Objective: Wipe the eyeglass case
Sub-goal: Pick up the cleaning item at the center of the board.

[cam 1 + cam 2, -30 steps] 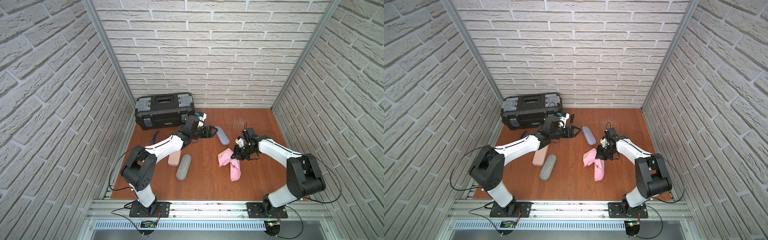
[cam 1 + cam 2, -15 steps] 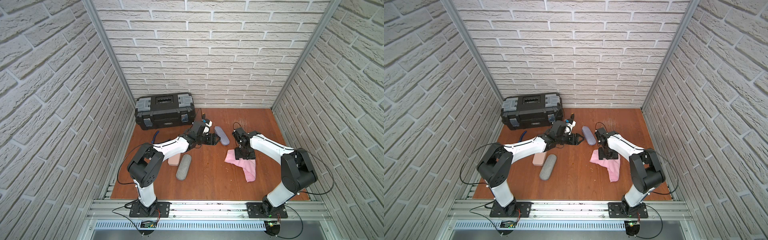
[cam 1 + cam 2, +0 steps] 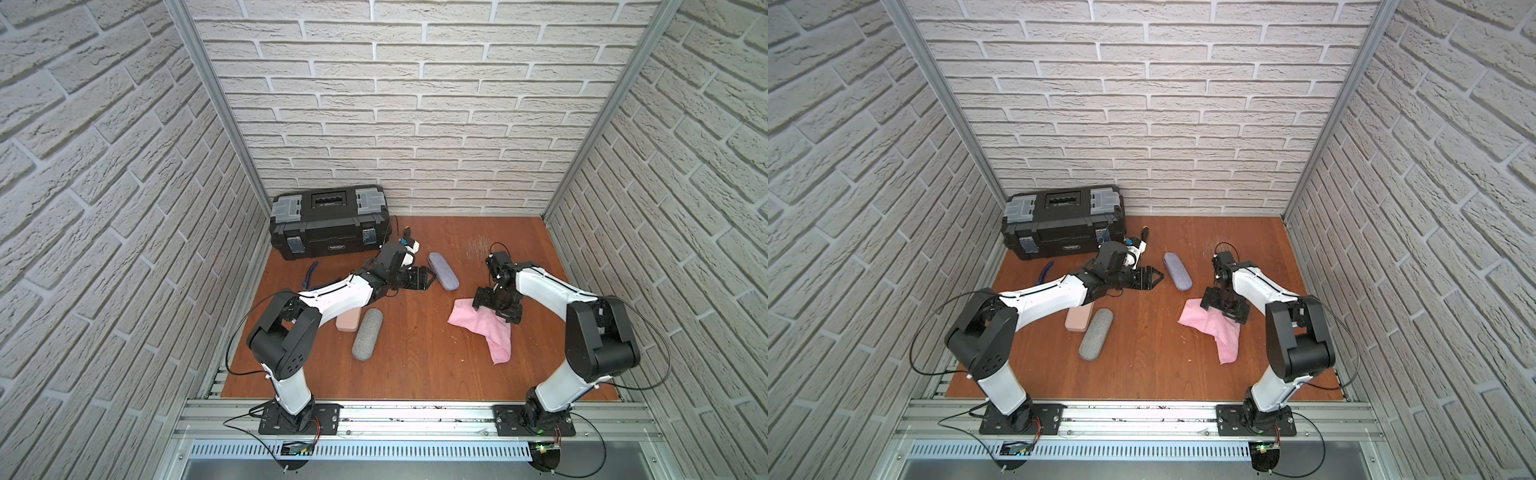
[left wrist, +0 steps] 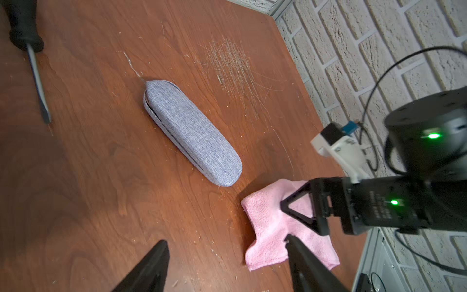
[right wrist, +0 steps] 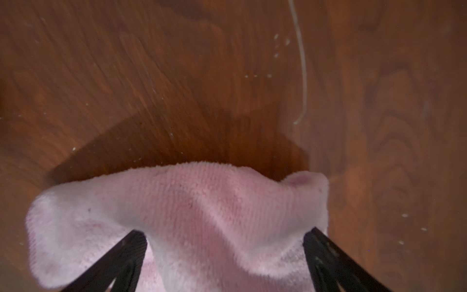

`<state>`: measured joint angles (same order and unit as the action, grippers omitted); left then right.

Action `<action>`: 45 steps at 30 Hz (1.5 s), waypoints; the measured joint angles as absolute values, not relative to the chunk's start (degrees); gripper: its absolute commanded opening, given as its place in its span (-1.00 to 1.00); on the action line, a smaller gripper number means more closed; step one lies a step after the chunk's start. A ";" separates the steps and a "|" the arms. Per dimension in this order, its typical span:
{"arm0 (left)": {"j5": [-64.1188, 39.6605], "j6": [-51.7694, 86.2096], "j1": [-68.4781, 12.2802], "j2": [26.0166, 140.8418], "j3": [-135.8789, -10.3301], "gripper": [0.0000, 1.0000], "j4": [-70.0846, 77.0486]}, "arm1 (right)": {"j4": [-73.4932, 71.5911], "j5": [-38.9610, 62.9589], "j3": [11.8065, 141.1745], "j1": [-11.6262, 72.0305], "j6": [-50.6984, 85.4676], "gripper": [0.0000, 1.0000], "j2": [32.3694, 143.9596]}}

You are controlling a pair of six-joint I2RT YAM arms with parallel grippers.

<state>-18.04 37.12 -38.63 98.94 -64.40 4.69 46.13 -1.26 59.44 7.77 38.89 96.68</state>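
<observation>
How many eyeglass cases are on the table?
3. Blue case ahead of the left gripper; pink case partly under the left arm; grey case beside it. The arm could hide more.

Woven fabric eyeglass case (image 4: 192, 136), fluffy terry cloth (image 5: 202, 215), scratched semi-gloss wood tabletop (image 4: 101, 189), matt plastic toolbox (image 3: 328, 237)

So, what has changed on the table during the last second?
The right pincer opened and let go of the pink cloth, after dragging it slightly toward the robot's right; the cloth now lies on the table. The left pincer shifted slightly, empty. The blue case, grey case, pink case and toolbox stayed put.
</observation>
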 measured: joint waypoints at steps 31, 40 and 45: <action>-38.37 47.94 -39.18 102.41 -60.82 0.58 23.18 | 0.75 42.19 51.55 11.44 48.10 -0.94 81.30; -40.18 55.81 -37.89 103.20 -59.81 -0.93 34.61 | -2.76 42.04 53.91 11.33 54.04 -0.04 83.13; -38.13 55.92 -36.23 103.42 -59.81 -1.00 35.16 | 12.47 36.82 62.19 12.62 49.25 0.30 82.32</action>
